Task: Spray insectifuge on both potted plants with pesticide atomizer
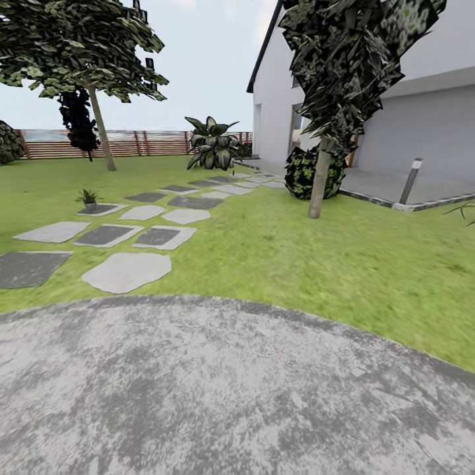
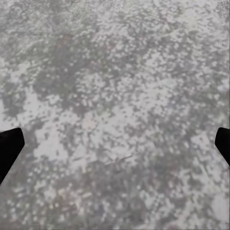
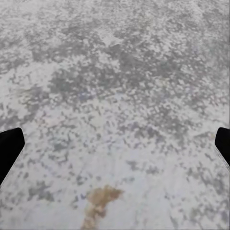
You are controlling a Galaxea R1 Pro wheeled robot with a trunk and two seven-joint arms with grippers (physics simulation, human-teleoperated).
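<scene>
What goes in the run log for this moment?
phase: transit | base: patio | potted plant: far left on stepping stone | left gripper: open, empty | right gripper: open, empty

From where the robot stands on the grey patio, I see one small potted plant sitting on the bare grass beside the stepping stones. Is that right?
Not quite. The potted plant sits on a dark grey stepping stone, not on the bare grass. The head view shows this, at far left beyond the patio.
</scene>
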